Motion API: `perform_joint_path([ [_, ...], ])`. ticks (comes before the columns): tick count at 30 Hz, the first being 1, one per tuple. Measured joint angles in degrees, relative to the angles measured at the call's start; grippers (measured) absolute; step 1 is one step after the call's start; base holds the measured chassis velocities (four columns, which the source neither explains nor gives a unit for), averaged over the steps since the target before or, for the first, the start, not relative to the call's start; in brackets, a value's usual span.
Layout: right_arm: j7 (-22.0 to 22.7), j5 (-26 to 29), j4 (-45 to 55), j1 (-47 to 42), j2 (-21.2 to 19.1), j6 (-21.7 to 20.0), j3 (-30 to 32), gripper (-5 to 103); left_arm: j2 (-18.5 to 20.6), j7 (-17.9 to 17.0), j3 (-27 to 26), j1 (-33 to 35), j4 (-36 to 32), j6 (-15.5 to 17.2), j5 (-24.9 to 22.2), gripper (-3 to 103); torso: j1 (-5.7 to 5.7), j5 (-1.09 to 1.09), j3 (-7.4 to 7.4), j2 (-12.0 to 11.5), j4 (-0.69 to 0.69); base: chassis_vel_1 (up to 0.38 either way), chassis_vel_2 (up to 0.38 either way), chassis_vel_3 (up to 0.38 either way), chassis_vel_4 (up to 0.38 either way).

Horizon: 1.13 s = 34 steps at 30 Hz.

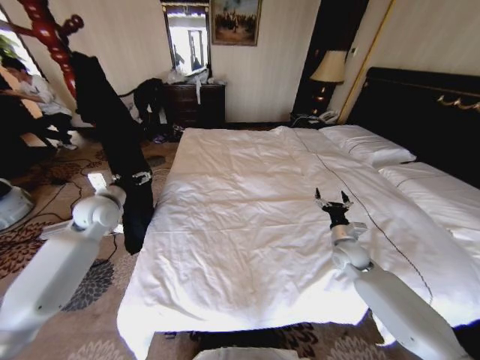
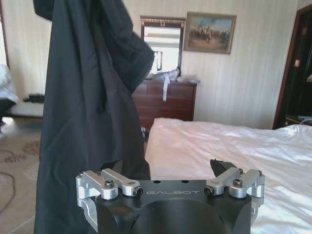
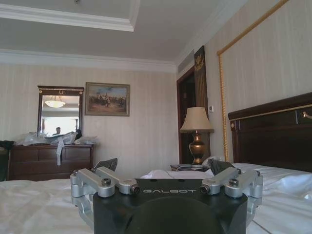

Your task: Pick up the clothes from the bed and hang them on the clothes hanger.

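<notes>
The clothes, a black jacket, hang down from a red wooden coat stand left of the bed. They fill the left side of the left wrist view. The clothes hanger is hidden. My left gripper is at the jacket's lower half, beside the bed's left edge. In its wrist view the left gripper is open, with one finger showing and the other lost against the black fabric. My right gripper hovers open over the white duvet, and nothing sits between the jaws of the right gripper.
A dark dresser with a mirror stands against the far wall. A lamp and the black headboard are at the right. A person sits at the far left. Cables lie on the patterned carpet beside the bed.
</notes>
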Motion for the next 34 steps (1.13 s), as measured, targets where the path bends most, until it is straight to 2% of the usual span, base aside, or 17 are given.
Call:
perform_joint_path([
  [1, 0.4, 0.5, 2.4, -2.7, -0.2, -0.8, 2.3, 100, -1.3, -0.1, -1.9, 3.6, -2.6, -0.1, 2.9, 100, 0.00, 0.00, 0.00, 0.0, 0.01, 0.000, 0.000, 0.000, 0.000],
  [2, 0.4, 0.5, 2.4, -2.7, -0.2, -0.8, 2.3, 100, -1.3, -0.1, -1.9, 3.6, -2.6, -0.1, 2.9, 100, 0.00, 0.00, 0.00, 0.0, 0.01, 0.000, 0.000, 0.000, 0.000],
  [4, 1.0, 1.5, 7.0, -7.9, -0.5, -2.2, 6.4, 100, -3.5, -0.1, -4.9, 9.3, -6.3, -0.8, 7.3, 100, -0.01, 0.00, 0.00, 0.0, 0.00, 0.000, 0.000, 0.000, 0.000],
  [5, 1.5, 1.5, 12.4, -13.9, -0.5, -3.8, 11.6, 100, -6.6, -0.2, -8.4, 16.5, -11.3, -1.6, 10.6, 100, -0.01, -0.02, 0.00, 0.0, -0.01, 0.000, 0.000, 0.000, 0.000],
  [6, 1.9, 0.9, 15.0, -17.0, -0.3, -4.6, 14.2, 100, -7.9, -0.2, -9.9, 19.7, -13.4, -1.8, 11.6, 100, -0.01, -0.04, -0.01, 0.0, -0.01, 0.000, 0.000, 0.000, 0.000],
  [7, 1.9, 0.9, 15.0, -17.0, -0.3, -4.6, 14.2, 100, -7.9, -0.2, -9.9, 19.7, -13.4, -1.8, 11.6, 100, -0.01, -0.04, -0.01, 0.0, -0.01, 0.000, 0.000, 0.000, 0.000],
  [8, 2.5, -0.6, 17.6, -20.5, 0.2, -4.9, 16.5, 100, -9.8, -0.1, -11.7, 23.6, -16.0, -2.4, 13.3, 100, -0.02, -0.06, -0.01, 0.0, 0.02, 0.000, 0.000, 0.000, 0.000],
  [9, 2.9, -4.2, 22.0, -27.3, 1.9, -4.7, 20.9, 100, -13.2, 0.3, -14.5, 29.2, -19.8, -3.7, 17.0, 100, -0.02, 0.04, -0.02, 0.0, 0.03, 0.000, 0.000, 0.000, 0.000],
  [11, 2.4, -8.9, 26.7, -35.2, 4.8, -3.6, 26.0, 100, -18.0, 1.5, -16.9, 35.8, -24.4, -6.4, 22.1, 100, -0.03, -0.05, -0.02, 0.0, -0.02, 0.000, 0.000, 0.000, 0.000],
  [12, 2.4, -8.9, 26.7, -35.2, 4.8, -3.6, 26.0, 100, -18.0, 1.5, -16.9, 35.8, -24.4, -6.4, 22.1, 100, -0.03, -0.05, -0.02, 0.0, -0.02, 0.000, 0.000, 0.000, 0.000],
  [14, 2.3, -12.5, 31.8, -41.6, 8.7, -3.1, 28.9, 100, -24.4, 2.8, -17.7, 41.1, -28.7, -8.9, 26.4, 100, -0.03, 0.03, -0.02, 0.0, -0.03, 0.000, 0.000, 0.000, 0.000],
  [16, 3.6, -15.7, 36.9, -46.6, 12.1, -3.6, 29.7, 100, -30.2, 4.0, -17.3, 44.6, -31.3, -10.4, 28.9, 100, -0.03, 0.02, -0.02, 0.0, 0.03, 0.000, 0.000, 0.000, 0.000],
  [17, 3.6, -15.7, 36.9, -46.6, 12.1, -3.6, 29.7, 100, -30.2, 4.0, -17.3, 44.6, -31.3, -10.4, 28.9, 100, -0.03, 0.02, -0.02, 0.0, 0.03, 0.000, 0.000, 0.000, 0.000],
  [19, 6.1, -19.3, 42.6, -51.3, 15.3, -5.5, 29.6, 100, -35.6, 5.5, -15.6, 47.9, -32.0, -11.3, 31.9, 100, -0.04, -0.07, -0.01, 0.0, -0.01, 0.000, 0.000, 0.000, 0.000],
  [20, 6.7, -20.0, 43.5, -52.8, 16.2, -6.1, 29.5, 100, -36.7, 6.2, -15.1, 48.9, -32.0, -11.7, 32.9, 100, -0.03, -0.06, -0.02, 0.0, -0.01, 0.000, 0.000, 0.000, 0.000],
  [25, 7.2, -22.3, 44.3, -58.4, 17.6, -8.2, 30.0, 100, -37.4, 9.4, -15.5, 52.1, -31.9, -11.8, 34.1, 100, -0.02, 0.00, 0.00, 0.0, -0.01, 0.000, 0.000, 0.000, 0.000],
  [34, 5.5, -21.8, 43.9, -58.4, 16.6, -8.2, 31.1, 100, -35.8, 10.1, -16.1, 51.6, -31.5, -10.9, 32.9, 100, 0.00, -0.01, 0.01, 0.0, 0.00, 0.000, 0.000, 0.000, 0.000],
])
